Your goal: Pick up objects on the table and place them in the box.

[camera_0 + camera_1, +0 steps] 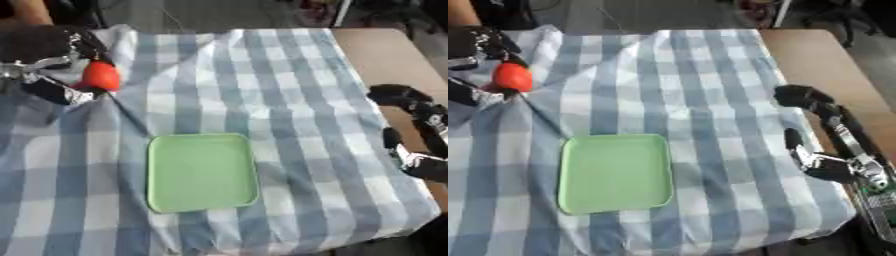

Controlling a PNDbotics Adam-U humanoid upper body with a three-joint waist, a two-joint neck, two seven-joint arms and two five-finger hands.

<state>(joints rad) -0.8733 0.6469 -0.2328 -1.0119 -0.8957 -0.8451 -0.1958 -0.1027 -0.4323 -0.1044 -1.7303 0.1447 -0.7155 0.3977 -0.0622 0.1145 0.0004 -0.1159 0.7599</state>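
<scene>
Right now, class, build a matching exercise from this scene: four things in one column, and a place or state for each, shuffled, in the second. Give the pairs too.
Things:
1. red ball
2. green tray
3. right hand
4. checked cloth

Places or states:
A. spread over the table
B. held in the left hand at the far left
C. at the table's right edge, holding nothing
D. lying near the middle, nothing in it

Pairs: 1-B, 2-D, 3-C, 4-A
</scene>
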